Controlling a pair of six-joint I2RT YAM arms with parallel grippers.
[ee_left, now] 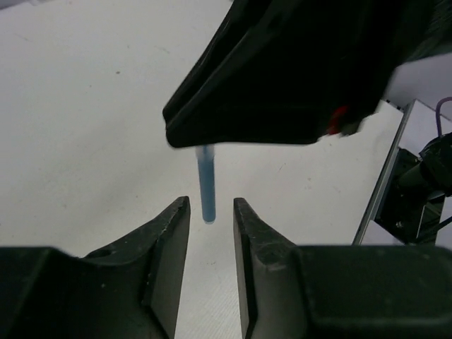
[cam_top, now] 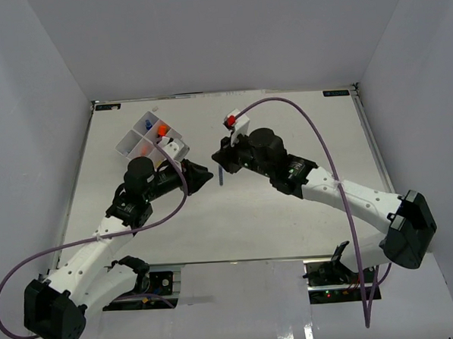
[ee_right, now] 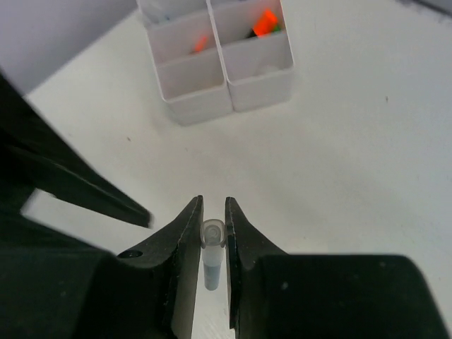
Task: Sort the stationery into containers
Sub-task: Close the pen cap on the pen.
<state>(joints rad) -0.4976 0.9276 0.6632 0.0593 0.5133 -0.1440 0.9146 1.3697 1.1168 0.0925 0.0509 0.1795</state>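
Observation:
A thin blue pen [ee_right: 213, 247] with a clear end hangs upright, and my right gripper [ee_right: 213, 205] is shut on its top. In the top view the pen [cam_top: 221, 174] dangles over the middle of the table below the right gripper [cam_top: 223, 160]. My left gripper [ee_left: 210, 205] faces it, open. The pen's lower end [ee_left: 207, 187] sits just ahead of the left fingertips, not yet between them. The white four-compartment tray [cam_top: 131, 142] stands at the back left, behind the left arm. It holds an orange-capped highlighter [cam_top: 162, 130] and a blue-capped item [cam_top: 147, 128].
The tray [ee_right: 201, 106] lies ahead of the right gripper in its wrist view, orange showing in two compartments. One left finger [ee_right: 85, 187] crosses that view's left side. The right gripper's body fills the top of the left wrist view. Purple cables arc over both arms.

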